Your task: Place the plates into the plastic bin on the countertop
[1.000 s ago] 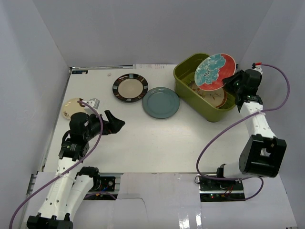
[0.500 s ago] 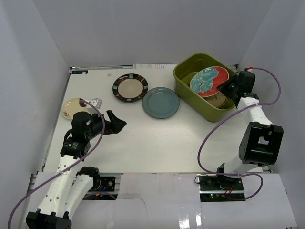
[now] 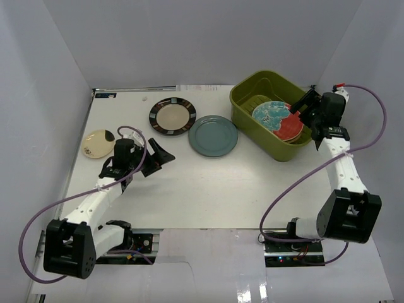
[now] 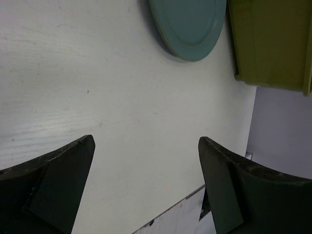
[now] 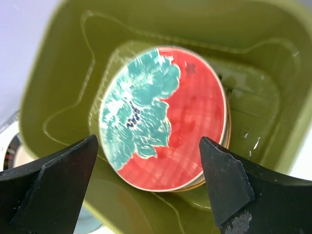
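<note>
Now that the right gripper (image 5: 147,146) has let go, jaws wide apart, the red-teal floral plate (image 3: 278,117) lies flat in the olive-green plastic bin (image 3: 243,95), on top of another plate. The left gripper (image 4: 146,141) hovers over the countertop (image 3: 208,183), jaws apart and empty. The teal plate (image 3: 213,136), striped-rim plate (image 3: 172,116) and small cream plate (image 3: 98,142) are still out, so three to go, I reckon.

Olive-green rectangular plastic bin (image 5: 58,73) fills the view. Round red-and-teal floral ceramic plate (image 5: 163,117) lies on the bin floor, roughly central, atop a second plate (image 5: 207,179) whose tan rim peeks out at its lower right edge. Right gripper (image 5: 147,141) above, black fingers (image 5: 53,190) spread wide, gripping nothing.
</note>
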